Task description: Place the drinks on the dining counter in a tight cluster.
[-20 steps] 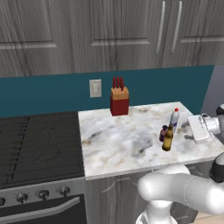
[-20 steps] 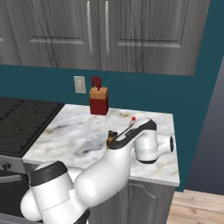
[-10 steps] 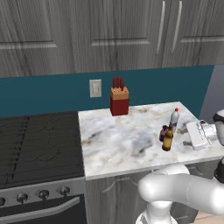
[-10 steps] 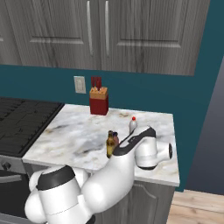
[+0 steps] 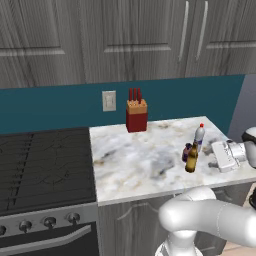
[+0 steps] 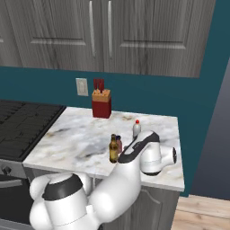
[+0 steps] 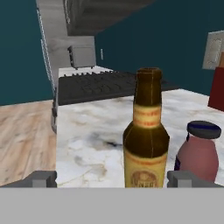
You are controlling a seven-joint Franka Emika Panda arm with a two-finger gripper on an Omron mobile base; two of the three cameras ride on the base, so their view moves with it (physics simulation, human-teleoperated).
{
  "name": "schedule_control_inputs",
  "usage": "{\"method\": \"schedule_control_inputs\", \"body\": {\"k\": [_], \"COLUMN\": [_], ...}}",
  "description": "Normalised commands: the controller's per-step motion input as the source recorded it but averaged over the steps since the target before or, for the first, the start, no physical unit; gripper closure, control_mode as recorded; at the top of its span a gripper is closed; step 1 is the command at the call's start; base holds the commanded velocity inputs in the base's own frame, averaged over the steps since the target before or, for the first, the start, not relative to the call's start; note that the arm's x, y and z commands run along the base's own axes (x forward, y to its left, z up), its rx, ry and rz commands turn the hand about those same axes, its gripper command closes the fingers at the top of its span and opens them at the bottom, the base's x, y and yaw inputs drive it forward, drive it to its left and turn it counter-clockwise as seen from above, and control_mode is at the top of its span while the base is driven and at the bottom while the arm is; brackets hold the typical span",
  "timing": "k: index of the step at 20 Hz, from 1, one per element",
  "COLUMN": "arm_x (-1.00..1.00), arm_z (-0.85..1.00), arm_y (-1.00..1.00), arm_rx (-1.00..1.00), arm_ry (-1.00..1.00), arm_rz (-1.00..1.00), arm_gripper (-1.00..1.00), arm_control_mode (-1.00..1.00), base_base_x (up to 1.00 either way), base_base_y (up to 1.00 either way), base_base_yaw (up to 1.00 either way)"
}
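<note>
With end effector [image 7: 112, 179] wide open and now moved in level with beer bottle [image 7: 146, 140], lined up to grasp; maroon bottle [image 7: 197, 151] just beside.

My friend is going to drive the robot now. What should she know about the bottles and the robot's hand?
Tool: open, holding nothing, level with the brown beer bottle, one fingertip each side.
Bottles: beer bottle, short maroon bottle and clear red-capped bottle stand together on the small marble counter by the stove.
Done: nothing moved yet.
Left: grab each bottle, carry it to the dining counter, cluster all three tightly.
</note>
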Motion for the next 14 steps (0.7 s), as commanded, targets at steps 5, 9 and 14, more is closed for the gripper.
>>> {"method": "schedule_control_inputs", "body": {"k": [5, 9, 14], "arm_x": [0.20, 0.17, 0.14], "arm_z": [-0.10, -0.09, -0.11], "arm_y": [0.01, 0.00, 0.00], "arm_rx": [0.00, 0.00, 0.00], "arm_ry": [0.00, 0.00, 0.00], "arm_rz": [0.00, 0.00, 0.00], "arm_gripper": [-1.00, -1.00, -1.00], "arm_control_mode": [-1.00, -1.00, -1.00], "base_base_x": [0.00, 0.00, 0.00], "base_base_y": [0.00, 0.00, 0.00], "base_base_yaw": [0.00, 0.00, 0.00]}}
